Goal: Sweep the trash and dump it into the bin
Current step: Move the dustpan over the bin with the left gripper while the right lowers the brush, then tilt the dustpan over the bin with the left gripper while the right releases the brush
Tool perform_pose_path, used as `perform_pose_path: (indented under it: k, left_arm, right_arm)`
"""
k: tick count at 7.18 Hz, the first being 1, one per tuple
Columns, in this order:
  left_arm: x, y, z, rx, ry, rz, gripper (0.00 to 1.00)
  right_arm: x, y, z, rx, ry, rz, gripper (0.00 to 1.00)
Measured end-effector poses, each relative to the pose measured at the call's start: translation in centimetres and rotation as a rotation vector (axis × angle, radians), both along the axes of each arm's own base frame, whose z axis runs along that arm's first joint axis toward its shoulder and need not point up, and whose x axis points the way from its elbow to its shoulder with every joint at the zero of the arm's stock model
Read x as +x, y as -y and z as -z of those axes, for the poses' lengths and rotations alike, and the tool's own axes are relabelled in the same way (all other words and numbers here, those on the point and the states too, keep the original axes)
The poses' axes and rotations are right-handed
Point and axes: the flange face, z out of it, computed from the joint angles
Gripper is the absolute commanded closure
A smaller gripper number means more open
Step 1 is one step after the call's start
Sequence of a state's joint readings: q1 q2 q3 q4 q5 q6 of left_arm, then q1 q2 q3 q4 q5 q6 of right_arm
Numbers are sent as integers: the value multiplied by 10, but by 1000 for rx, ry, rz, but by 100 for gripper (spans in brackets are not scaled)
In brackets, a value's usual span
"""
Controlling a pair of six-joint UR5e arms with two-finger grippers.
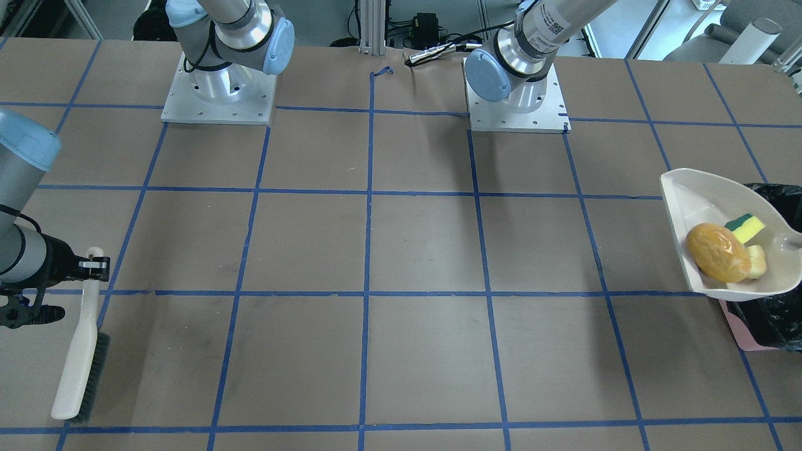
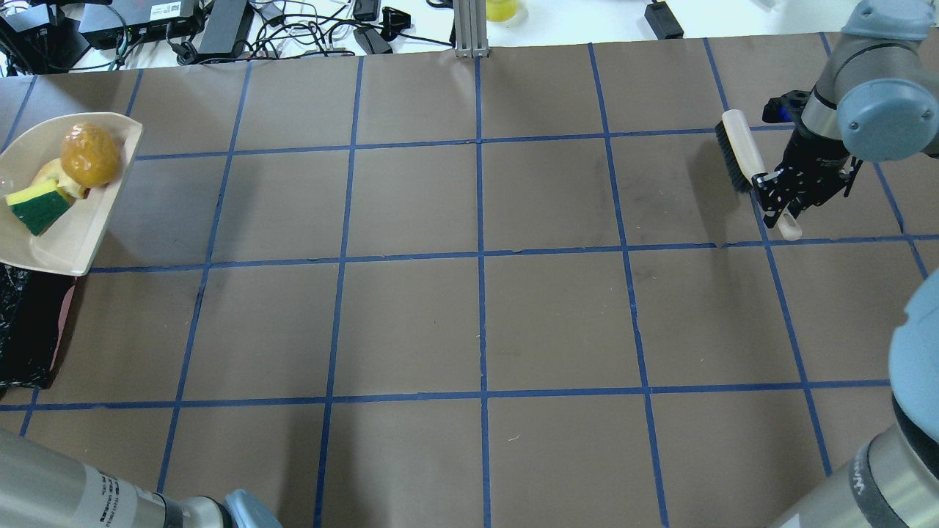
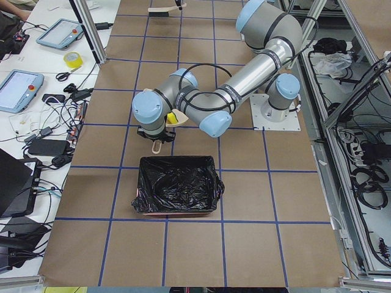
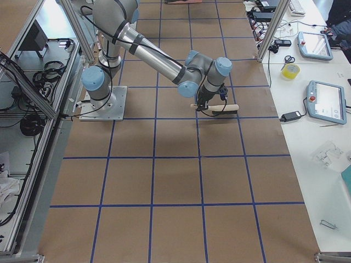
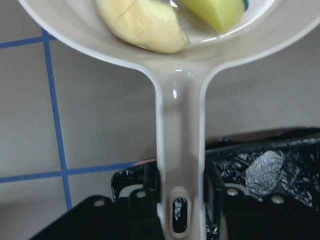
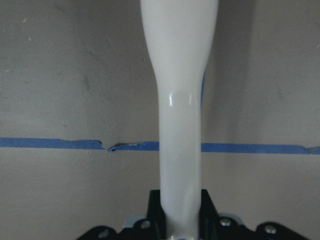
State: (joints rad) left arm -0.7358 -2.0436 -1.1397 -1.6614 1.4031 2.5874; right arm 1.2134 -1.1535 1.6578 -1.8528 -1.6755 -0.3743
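L gripper (image 5: 178,192): jaws clamped on the handle of the beige dustpan (image 1: 695,194), held at far left of table (image 1: 426,250). Pan sits past the far rim of the bin (image 3: 144,183), handle end above that rim. Trash is all in the pan: potato-like lump (image 1: 717,252), sponge (image 1: 745,228) and crescent slice (image 1: 757,261), packed together. R gripper (image 6: 180,210): jaws clamped on handle of brush (image 1: 78,363), far right. Brush approx. flat and prob. touching the table.
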Motion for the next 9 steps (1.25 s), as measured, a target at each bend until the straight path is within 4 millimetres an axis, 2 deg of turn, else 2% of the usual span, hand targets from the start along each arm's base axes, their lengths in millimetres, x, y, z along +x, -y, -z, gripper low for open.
perform_pose_path:
  k: [3,5,6,7,9]
  left_arm:
    - [70,-29,-10,2,85,120,100]
    - [108,-30,-10,-19,137,219,100]
    - [130,-32,-4,-34,165,261,100]
    - [154,-37,7,-45,184,283,100]
    - [186,-37,16,-79,254,343,100]
  right_arm:
    - [2,-7,10,18,-4,38,100]
    - [3,-10,13,25,-2,36,100]
    - [2,-11,14,30,-8,34,57]
    - [1,-11,16,37,-19,30,46]
    - [0,-12,21,48,-29,28,43]
